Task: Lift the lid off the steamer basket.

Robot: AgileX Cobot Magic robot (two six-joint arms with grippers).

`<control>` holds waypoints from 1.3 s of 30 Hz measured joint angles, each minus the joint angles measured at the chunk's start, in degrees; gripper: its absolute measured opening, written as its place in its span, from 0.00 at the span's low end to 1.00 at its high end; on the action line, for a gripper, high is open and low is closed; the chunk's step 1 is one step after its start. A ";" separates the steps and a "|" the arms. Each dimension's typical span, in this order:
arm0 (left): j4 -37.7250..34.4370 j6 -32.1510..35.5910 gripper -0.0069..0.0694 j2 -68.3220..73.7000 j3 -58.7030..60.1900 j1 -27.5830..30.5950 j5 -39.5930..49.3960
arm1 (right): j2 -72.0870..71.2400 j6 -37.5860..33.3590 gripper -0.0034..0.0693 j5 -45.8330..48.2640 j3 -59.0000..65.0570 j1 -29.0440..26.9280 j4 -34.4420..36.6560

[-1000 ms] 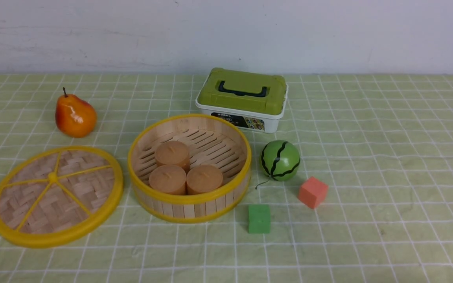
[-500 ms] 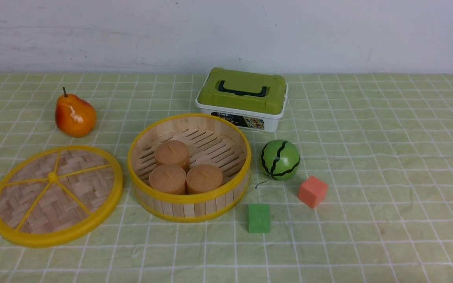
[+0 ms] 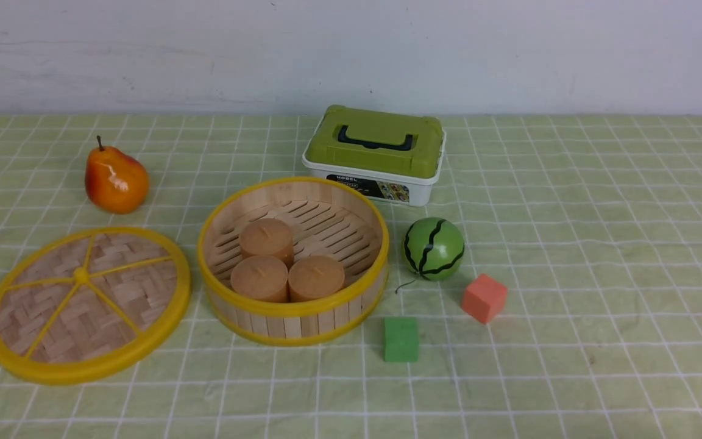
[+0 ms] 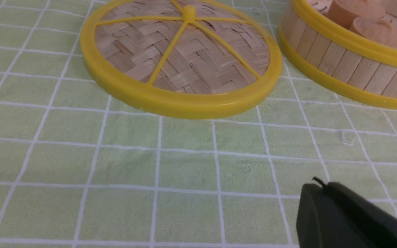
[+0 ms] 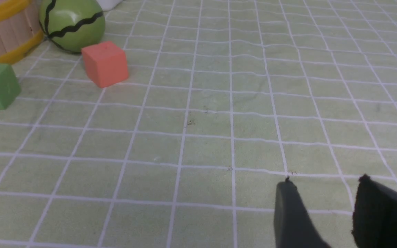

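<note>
Neither arm appears in the front view. The steamer basket [image 4: 343,65] and the left gripper [image 4: 326,196] are cut off by the left wrist view's edge. Box label [image 3: 368,186] print is unreadable.

surface: table [image 3: 570,244] under a pale green cloth with a white grid
lid [image 3: 86,303]: flat on cloth, near left, just beside basket
basket [image 3: 293,311]: centre, open, three tan rounds inside
pear [image 3: 116,180]: far left, beyond lid
box [image 3: 375,160]: white, green top, far centre, behind basket
melon ball [image 3: 434,248]: just right of basket
red cube [image 3: 484,297]: right of and nearer than ball
green cube [image 3: 401,339]: near, by basket's right front
</note>
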 joint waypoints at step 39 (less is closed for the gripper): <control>0.16 0.03 0.09 0.00 0.00 0.00 0.00 | 0.00 0.00 0.38 0.00 0.00 0.00 0.00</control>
